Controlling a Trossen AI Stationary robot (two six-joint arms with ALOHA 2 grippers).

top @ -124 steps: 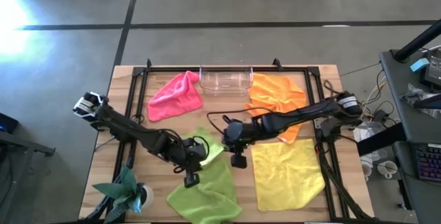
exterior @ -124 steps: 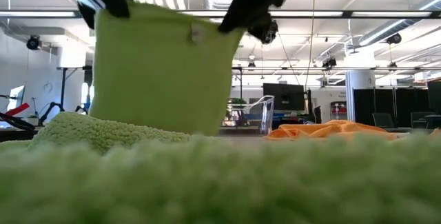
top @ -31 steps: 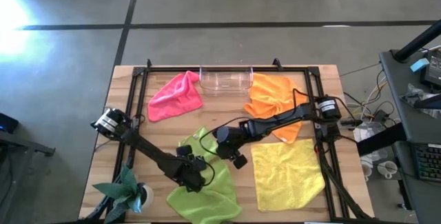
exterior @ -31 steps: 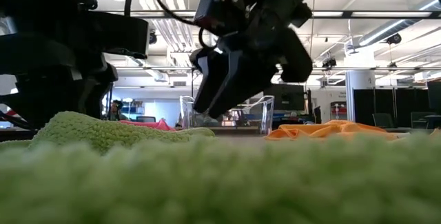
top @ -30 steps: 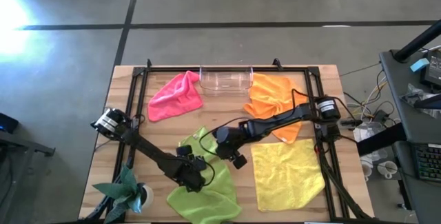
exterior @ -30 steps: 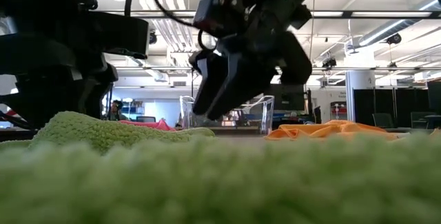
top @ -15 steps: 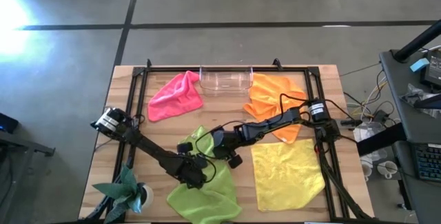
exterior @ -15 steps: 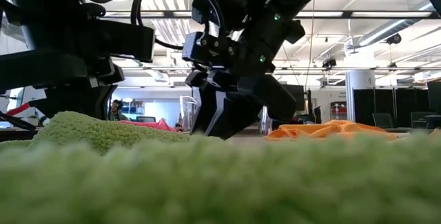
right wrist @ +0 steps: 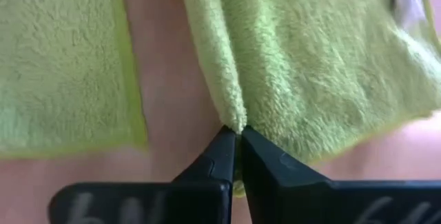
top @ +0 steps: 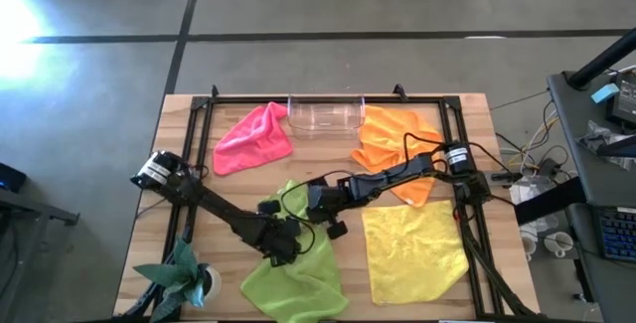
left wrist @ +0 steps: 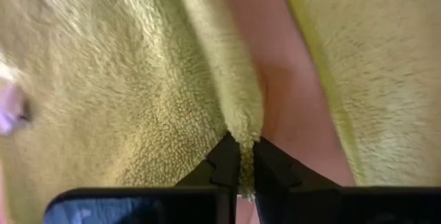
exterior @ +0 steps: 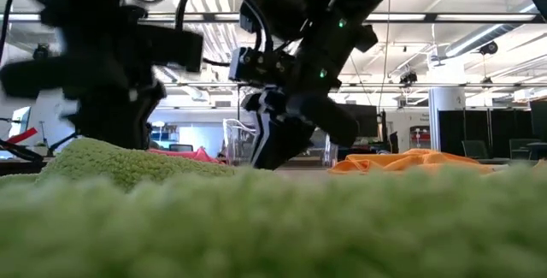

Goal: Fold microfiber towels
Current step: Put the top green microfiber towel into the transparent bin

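Note:
Two lime green towels lie at the table's near middle. One is crumpled (top: 283, 200) between my grippers; the other (top: 294, 281) lies nearer the front edge. My left gripper (top: 278, 245) and my right gripper (top: 314, 202) are both down at the table, each shut on the crumpled lime towel. The hot pink towel (top: 253, 136), the orange towel (top: 397, 139) and the yellow towel (top: 415, 248) lie loose on the table, untouched. In the low view the right gripper (exterior: 269, 162) reaches down behind the blurred green pile (exterior: 120, 162). My left gripper pinches a raised fold of the lime green towel (left wrist: 242, 129) between its two fingers, at their tips. The towel's body lies slack on the table. My right gripper pinches a raised fold of the same towel (right wrist: 233, 117) between its two fingertips. The cloth beyond it lies slack on the table.
A clear plastic tray (top: 326, 116) stands at the far edge between the pink and orange towels. A small potted plant (top: 187, 275) stands at the near left corner. A black frame (top: 204, 154) runs along the table's sides. Bare wood (left wrist: 289, 79) shows between the two lime towels.
My right gripper has gone down and toward the table's left, and its fingertips now meet the lime towel at table height. My left gripper has shifted a little toward the right gripper. The crumpled lime towel has come down from the air onto the table.

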